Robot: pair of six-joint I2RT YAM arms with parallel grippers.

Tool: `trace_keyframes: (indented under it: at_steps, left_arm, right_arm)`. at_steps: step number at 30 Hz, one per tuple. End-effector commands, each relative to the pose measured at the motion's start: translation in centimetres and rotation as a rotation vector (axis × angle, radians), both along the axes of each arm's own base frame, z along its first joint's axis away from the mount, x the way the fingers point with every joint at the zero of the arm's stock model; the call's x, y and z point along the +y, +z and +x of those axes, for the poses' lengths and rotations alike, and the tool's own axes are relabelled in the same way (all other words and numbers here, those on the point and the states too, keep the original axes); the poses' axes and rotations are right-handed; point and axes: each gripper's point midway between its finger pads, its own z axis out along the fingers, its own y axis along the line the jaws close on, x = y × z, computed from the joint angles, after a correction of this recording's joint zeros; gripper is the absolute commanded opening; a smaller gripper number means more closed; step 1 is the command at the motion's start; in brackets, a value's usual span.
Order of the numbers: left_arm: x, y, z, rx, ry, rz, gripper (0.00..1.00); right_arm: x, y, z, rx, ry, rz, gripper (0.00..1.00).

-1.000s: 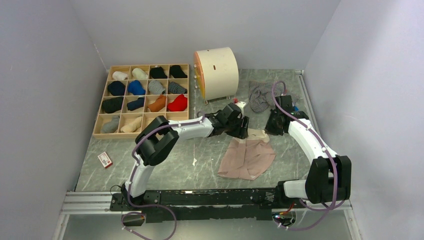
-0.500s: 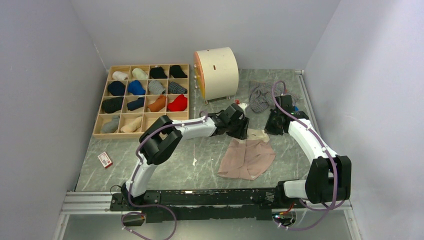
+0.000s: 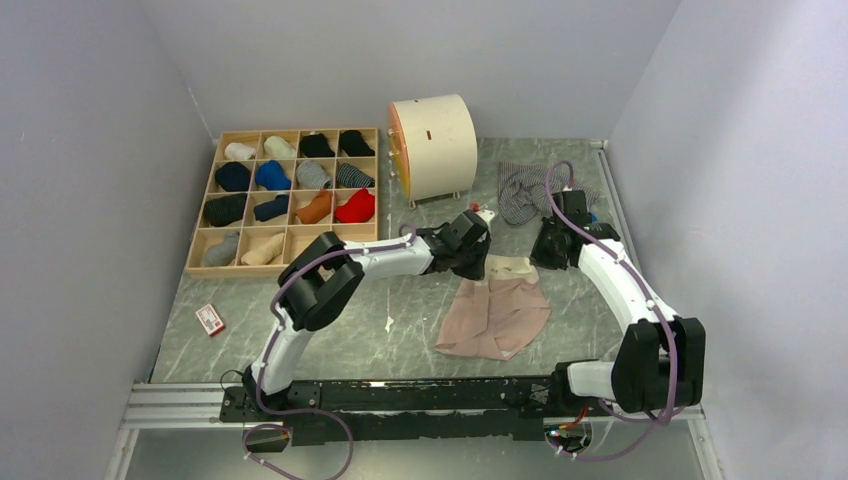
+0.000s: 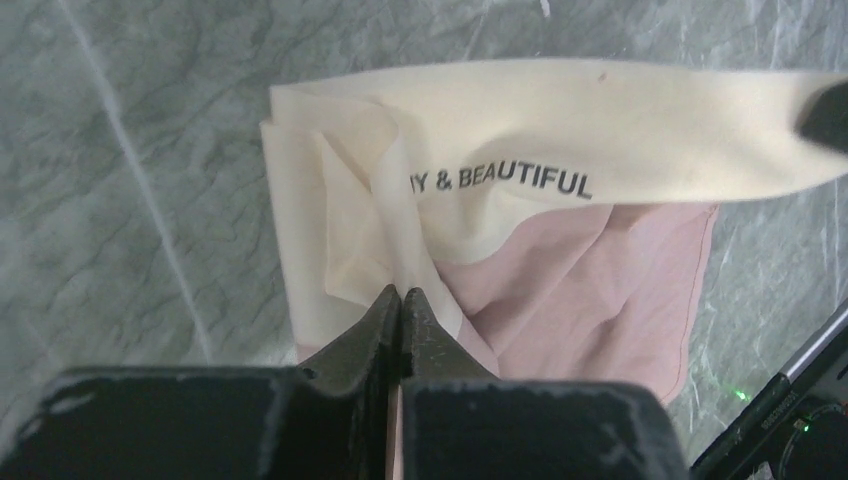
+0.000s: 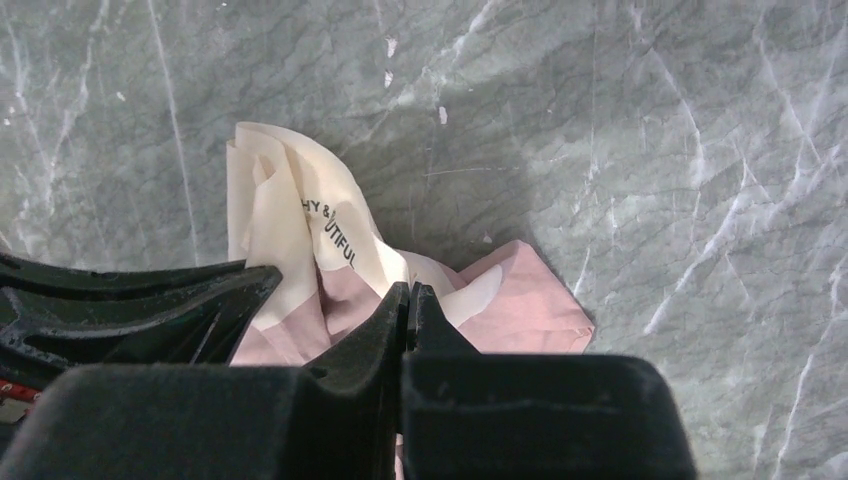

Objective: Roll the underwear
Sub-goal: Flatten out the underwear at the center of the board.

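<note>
Pink-beige cloth underwear [image 3: 497,318] is lying on the grey marbled tabletop [image 3: 340,330] in the top view, its far edge sitting between your two sets of jaws. Through the left wrist, your left jaws are pinching its cream lettered waistband [image 4: 560,120]. Through the right wrist, your right jaws are gripping that same garment.

The top external camera sits high above and behind the arm bases. It tilts down toward the far wall, far enough off to take in the whole grey marble-patterned table [image 3: 300,330]. The left wrist camera looks down past the left gripper's black fingers [image 4: 355,345], very close to the pale pink-beige cloth underwear [image 4: 600,290] right of the table's middle. The right wrist camera looks past the right gripper's black fingers [image 5: 365,340] at the same garment from a different angle, slightly farther off. All three views share its lettered cream waistband [image 4: 620,130].
</note>
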Motion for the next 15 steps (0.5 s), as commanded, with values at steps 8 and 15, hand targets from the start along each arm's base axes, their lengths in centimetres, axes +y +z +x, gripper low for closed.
trace_keyframes:
  at_steps: [8,15]
  left_arm:
    - [8.0,13.8,-2.1,-0.202,0.046,-0.111,0.05]
    - [15.3,17.3,-6.6,-0.230,0.064,-0.090,0.05]
  right_arm:
    - [1.7,8.6,-0.9,-0.200,0.041,0.118,0.00]
    - [3.2,13.0,-5.4,-0.299,0.097,0.219,0.00]
